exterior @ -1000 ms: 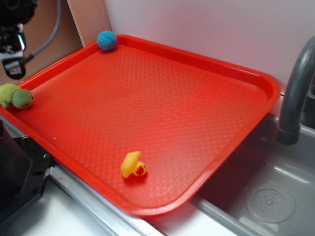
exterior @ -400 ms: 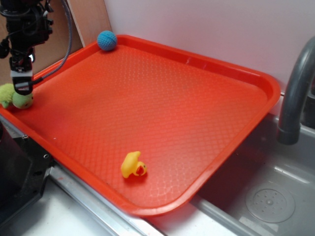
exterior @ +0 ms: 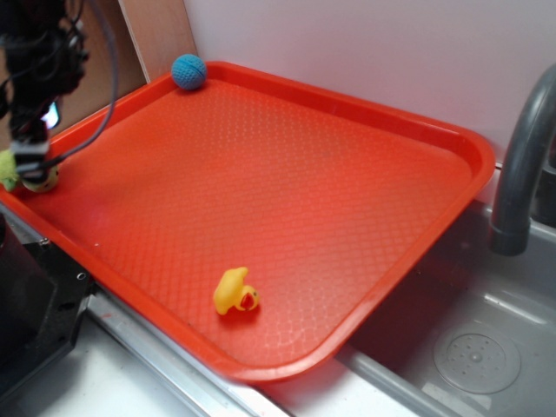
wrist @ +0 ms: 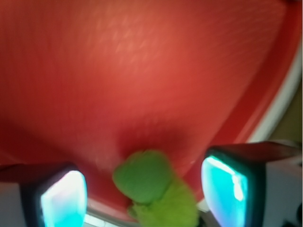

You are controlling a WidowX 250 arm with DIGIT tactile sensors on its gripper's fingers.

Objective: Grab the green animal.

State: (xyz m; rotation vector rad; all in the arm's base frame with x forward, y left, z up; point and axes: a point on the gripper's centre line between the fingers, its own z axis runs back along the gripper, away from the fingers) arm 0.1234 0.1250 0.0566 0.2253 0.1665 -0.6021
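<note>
The green animal lies at the left edge of the red tray, its olive head toward the tray's middle and its lime body over the rim. In the exterior view only a bit of the green animal shows beside the arm. My gripper is open, low over the toy, with one finger on each side of it and gaps between the pads and the plush. In the exterior view the gripper hangs right at the toy.
A yellow rubber duck sits near the tray's front edge. A blue knitted ball rests in the far left corner. A grey faucet and sink lie to the right. A wooden board leans behind the tray.
The arm has come down from the upper left onto the green animal, so the open fingers now straddle it. The toy, duck and ball have not moved.
</note>
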